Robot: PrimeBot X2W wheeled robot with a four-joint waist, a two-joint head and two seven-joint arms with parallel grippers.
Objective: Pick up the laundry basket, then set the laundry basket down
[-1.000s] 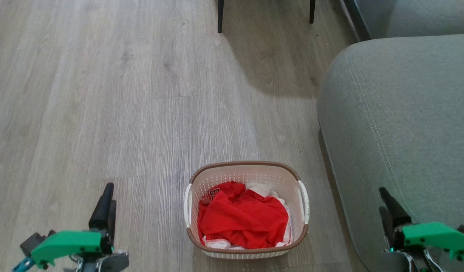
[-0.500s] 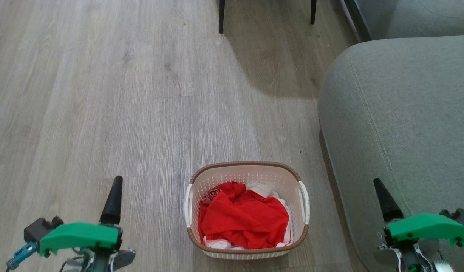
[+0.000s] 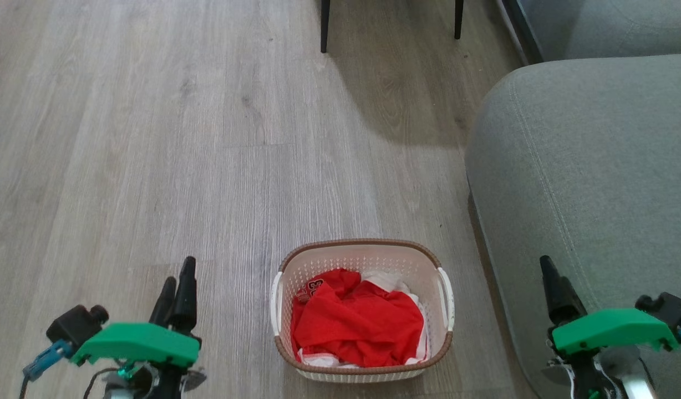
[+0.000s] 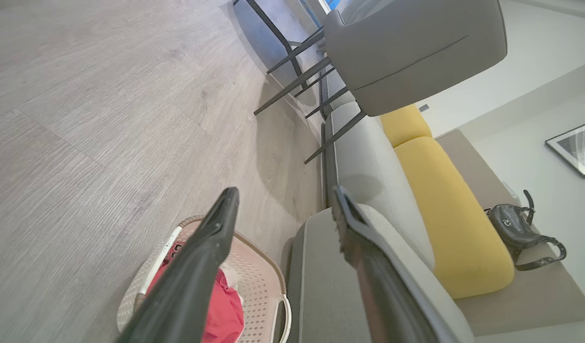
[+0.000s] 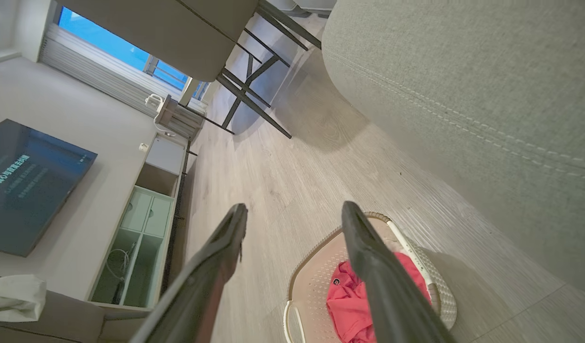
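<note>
Head view: basket stands upright on the floor, lower centre of frame. It has a brown rim, perforated pale walls and two white handles, one on its left edge and one on its right edge. Inside lies a crumpled red cloth, with white cloth showing behind and under it. A grey sofa takes the right side of the frame. The basket is near its edge, with a strip of floor between them. Two dark chair legs are at top centre.

Left wrist view: left gripper has its fingers spread wide with nothing between them. The basket is at the bottom edge, partly behind the left-hand finger. The sofa is behind the right-hand finger. A yellow cushion and a dark handbag are at the right of the frame. In the head view this gripper is at lower left, well apart from the basket and touching nothing.

Right wrist view: right gripper also has its fingers wide apart and empty. The basket is at lower centre-right, partly behind the right-hand finger. A TV is at the left edge and a cabinet at lower left. In the head view this gripper is at lower right, in front of the sofa and apart from the basket.
</note>
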